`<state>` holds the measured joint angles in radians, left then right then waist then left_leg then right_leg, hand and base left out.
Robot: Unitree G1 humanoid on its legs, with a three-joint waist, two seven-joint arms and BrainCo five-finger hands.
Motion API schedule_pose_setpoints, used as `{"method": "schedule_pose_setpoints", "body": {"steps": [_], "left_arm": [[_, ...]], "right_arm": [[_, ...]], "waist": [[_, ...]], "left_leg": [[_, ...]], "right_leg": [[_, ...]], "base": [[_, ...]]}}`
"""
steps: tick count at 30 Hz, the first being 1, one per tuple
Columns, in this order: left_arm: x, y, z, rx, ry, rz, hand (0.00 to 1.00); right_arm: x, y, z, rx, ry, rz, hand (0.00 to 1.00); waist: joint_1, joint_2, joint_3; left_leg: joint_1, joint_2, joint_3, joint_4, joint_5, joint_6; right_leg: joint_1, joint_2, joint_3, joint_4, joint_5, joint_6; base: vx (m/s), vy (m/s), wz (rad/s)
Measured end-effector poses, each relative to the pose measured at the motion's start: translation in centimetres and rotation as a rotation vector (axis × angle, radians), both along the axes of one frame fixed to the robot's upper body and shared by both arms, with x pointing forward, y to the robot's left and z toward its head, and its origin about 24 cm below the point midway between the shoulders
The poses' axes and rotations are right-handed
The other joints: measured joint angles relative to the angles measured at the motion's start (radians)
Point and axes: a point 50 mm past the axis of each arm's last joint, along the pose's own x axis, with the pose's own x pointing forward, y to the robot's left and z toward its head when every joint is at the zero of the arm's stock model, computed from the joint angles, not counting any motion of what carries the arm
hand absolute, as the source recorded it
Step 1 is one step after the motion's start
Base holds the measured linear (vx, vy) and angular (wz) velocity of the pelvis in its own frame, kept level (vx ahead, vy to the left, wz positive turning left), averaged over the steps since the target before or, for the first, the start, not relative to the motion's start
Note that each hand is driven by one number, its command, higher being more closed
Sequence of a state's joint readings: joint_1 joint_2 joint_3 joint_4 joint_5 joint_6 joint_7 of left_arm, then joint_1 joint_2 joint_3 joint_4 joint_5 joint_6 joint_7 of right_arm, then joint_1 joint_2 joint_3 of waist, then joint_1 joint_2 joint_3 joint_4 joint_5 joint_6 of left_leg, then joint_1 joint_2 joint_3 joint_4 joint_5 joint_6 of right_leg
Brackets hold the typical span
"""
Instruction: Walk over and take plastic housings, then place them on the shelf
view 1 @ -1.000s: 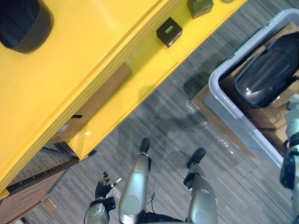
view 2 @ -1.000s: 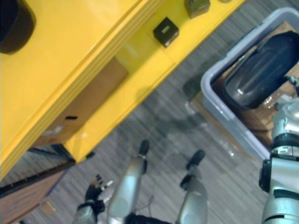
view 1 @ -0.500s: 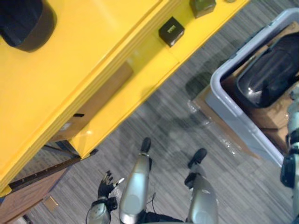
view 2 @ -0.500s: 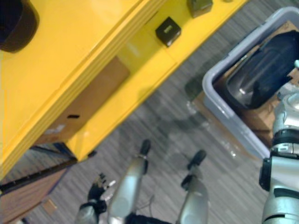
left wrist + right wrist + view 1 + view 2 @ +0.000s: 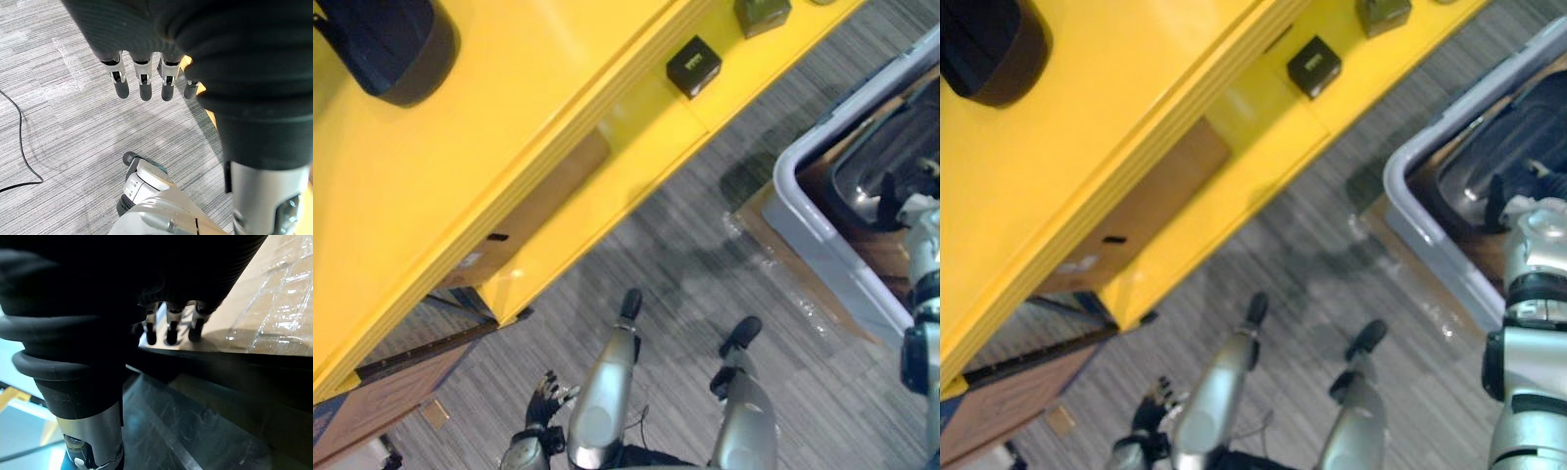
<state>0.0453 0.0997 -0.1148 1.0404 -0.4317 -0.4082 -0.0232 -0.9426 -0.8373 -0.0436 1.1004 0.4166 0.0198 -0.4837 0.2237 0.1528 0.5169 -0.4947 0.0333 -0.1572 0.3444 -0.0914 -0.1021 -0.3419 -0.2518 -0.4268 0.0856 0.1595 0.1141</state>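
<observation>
Left hand (image 5: 546, 399) just hangs down by the robot's side, fingers loose and straight over the floor with nothing in it, so it's probably spare for now. Right hand (image 5: 1518, 186) is down in the grey bin (image 5: 832, 259), fingers looking straight just above the housing (image 5: 876, 162) and not wrapped round it, likely lining up a grab. The housing's a big rounded glossy black shell lying on cardboard (image 5: 274, 308). Further off, the yellow shelf (image 5: 460, 166) has a similar black one (image 5: 391, 44) on top.

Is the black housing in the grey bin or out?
In: the black housing lies inside the grey bin's walls, with the right hand over it.
</observation>
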Motion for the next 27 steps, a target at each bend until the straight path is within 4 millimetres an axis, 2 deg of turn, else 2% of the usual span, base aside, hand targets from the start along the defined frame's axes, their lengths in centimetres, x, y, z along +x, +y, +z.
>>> {"method": "schedule_pose_setpoints", "body": {"steps": [2,3,4,13,18,27], "left_arm": [[0.0,-0.1,0.0,-0.002,-0.001,-0.006,0.00],[0.0,-0.3,0.0,-0.007,-0.001,-0.008,0.00],[0.0,-0.4,0.0,-0.010,0.000,-0.008,0.00],[-0.2,-0.9,-0.2,-0.036,0.005,0.015,0.00],[-0.2,-0.9,-0.2,-0.040,0.005,0.020,0.00],[-0.2,-1.1,-0.2,-0.062,0.003,0.048,0.00]], "right_arm": [[-0.3,-0.4,0.4,-0.002,0.004,-0.018,0.00],[-0.6,-0.9,0.7,-0.009,0.013,-0.039,0.00],[-0.7,-1.1,0.8,-0.008,0.015,-0.052,1.00],[-2.0,-2.6,1.2,-0.008,0.048,-0.132,1.00],[-2.1,-2.7,1.2,-0.004,0.055,-0.142,1.00],[-2.5,-3.1,0.4,-0.022,0.173,-0.173,1.00]], "waist": [[0.003,0.005,-0.002],[0.006,0.017,0.001],[0.008,0.019,0.001],[0.021,0.032,-0.001],[0.022,0.033,-0.002],[0.032,0.038,-0.005]], "left_leg": [[-0.010,-0.003,-0.004,0.002,0.002,0.001],[-0.014,-0.006,-0.010,0.006,0.002,0.001],[-0.015,-0.008,-0.011,0.008,0.002,0.001],[-0.033,-0.010,-0.018,0.012,0.003,0.000],[-0.033,-0.010,-0.017,0.012,0.003,0.000],[-0.032,-0.009,-0.011,0.011,0.003,0.000]], "right_leg": [[-0.008,-0.003,-0.004,0.004,0.000,0.000],[-0.007,-0.006,-0.010,0.008,0.000,0.000],[-0.007,-0.007,-0.010,0.009,-0.001,0.001],[-0.024,-0.010,-0.013,0.019,-0.005,0.001],[-0.025,-0.010,-0.012,0.019,-0.005,0.001],[-0.028,-0.010,-0.010,0.018,-0.005,0.001]], "base": [[-0.03,0.004,0.09],[-0.03,0.013,0.12],[-0.03,0.015,0.10],[-0.04,0.002,0.01],[0.00,0.000,0.00],[0.00,-0.001,0.00]]}}
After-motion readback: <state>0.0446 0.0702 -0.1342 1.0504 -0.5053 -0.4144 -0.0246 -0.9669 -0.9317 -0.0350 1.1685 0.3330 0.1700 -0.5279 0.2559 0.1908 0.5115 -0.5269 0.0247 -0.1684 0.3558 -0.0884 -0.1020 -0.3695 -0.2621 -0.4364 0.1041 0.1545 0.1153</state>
